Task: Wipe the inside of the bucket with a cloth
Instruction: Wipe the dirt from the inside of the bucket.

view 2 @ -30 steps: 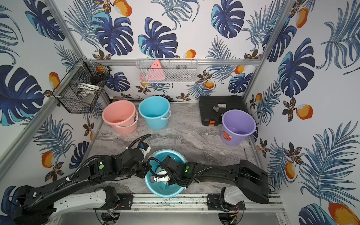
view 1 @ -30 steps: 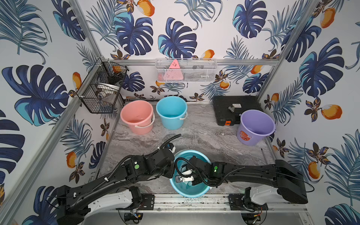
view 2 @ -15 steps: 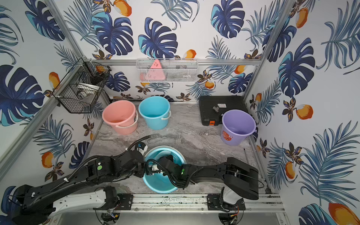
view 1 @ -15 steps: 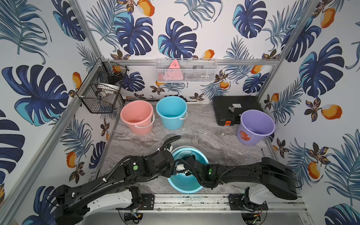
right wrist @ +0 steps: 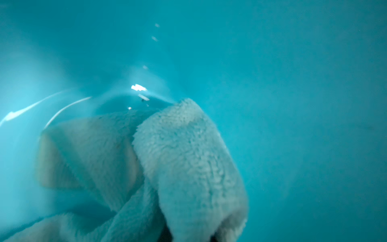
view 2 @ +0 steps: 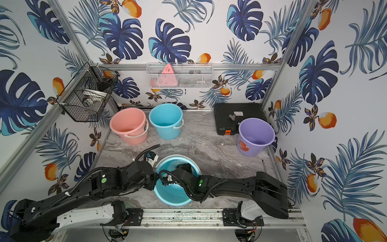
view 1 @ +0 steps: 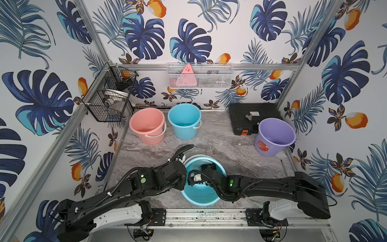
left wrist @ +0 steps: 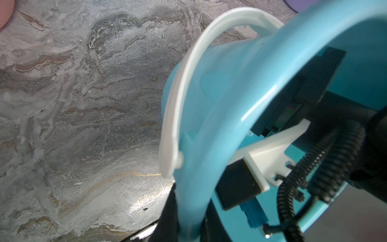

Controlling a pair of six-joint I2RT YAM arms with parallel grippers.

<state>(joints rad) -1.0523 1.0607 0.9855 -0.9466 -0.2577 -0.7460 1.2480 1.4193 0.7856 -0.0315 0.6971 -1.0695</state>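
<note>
the cloth is lying bunched inside the bucket, its fluffy folds pressing against the bucket's inner wall near the bottom; the right gripper is reaching down into the bucket, jaws pressed together and pinching the cloth, though the folds are covering its fingers in the right wrist view; the left gripper is clamping the bucket's rim on the left arm's side, one finger inside the bucket and one outside; the white handle is arching outside the rim; the bucket is sitting on the marble tabletop in both top views; beyond the bucket, toward the back wall, a pink bucket and a second blue bucket are standing side by side; well apart from the bucket, on the right arm's side, a purple bucket is standing, with a black case lying farther from the bucket still
</note>
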